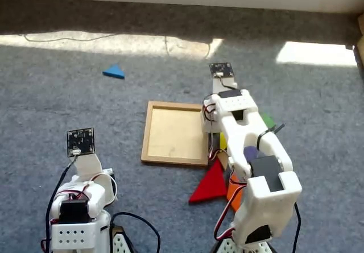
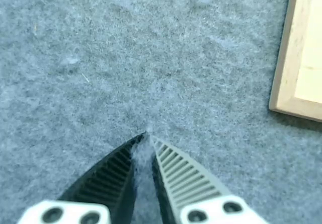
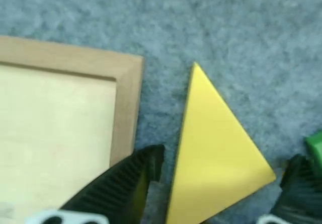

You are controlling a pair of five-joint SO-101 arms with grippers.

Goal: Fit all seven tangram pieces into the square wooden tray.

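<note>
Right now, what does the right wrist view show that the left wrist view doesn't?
Right wrist: a yellow triangle lying on the floor inside the open right gripper, with a green piece just beyond it. Left wrist: the left gripper, shut, over bare carpet. Both: the rim of the wooden tray and that grey carpet.

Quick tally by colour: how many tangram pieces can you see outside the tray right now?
Blue piece: 1
Red piece: 1
Yellow piece: 1
Orange piece: 1
Green piece: 1
Purple piece: 1
Total: 6 in sight; the right arm hides part of the pile. The tray holds 0.
</note>
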